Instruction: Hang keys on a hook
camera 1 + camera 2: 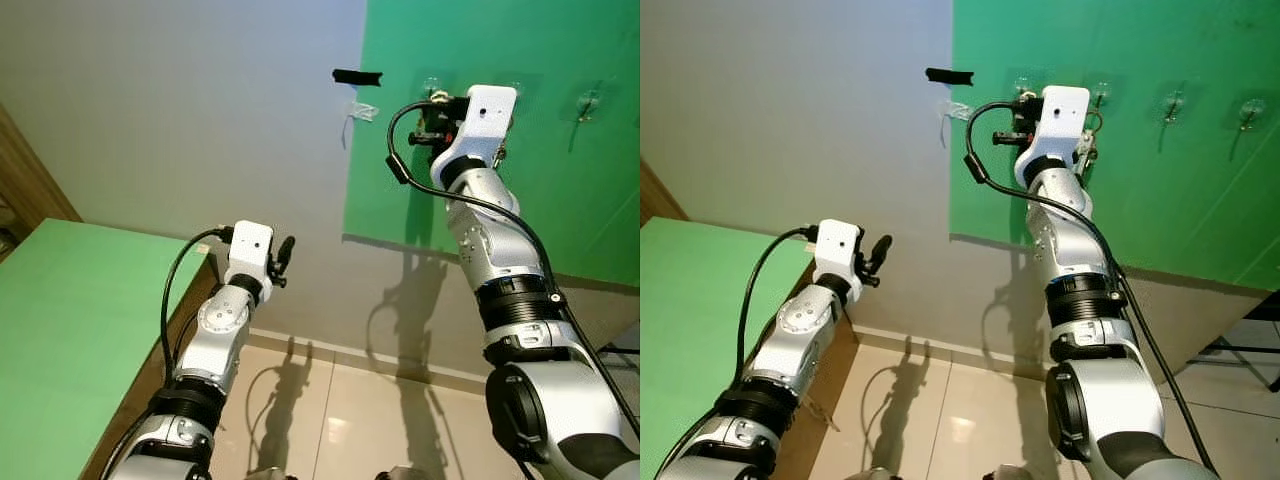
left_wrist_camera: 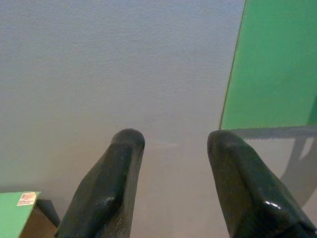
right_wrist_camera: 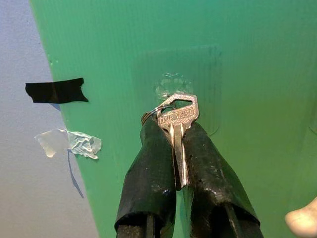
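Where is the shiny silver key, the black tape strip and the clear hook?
Shiny silver key (image 3: 177, 119), right wrist view, on its stamped head.
Black tape strip (image 3: 56, 90), right wrist view, its middle.
Clear plastic hook (image 3: 172, 86), right wrist view, its round base.

A bright green panel (image 3: 247, 74) covers the grey-white wall (image 1: 180, 120). Just beside the panel's edge sits a strip of black tape (image 3: 56, 90). The key (image 3: 177, 124) is silver, pinched between the right end effector's (image 3: 179, 148) glossy black fingers (image 3: 148, 168). The counter (image 1: 60, 330) is green-topped.

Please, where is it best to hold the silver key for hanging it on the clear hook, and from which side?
By the blade, as the right gripper does: the key points head-first at the clear hook on the green board, leaving its ring free.
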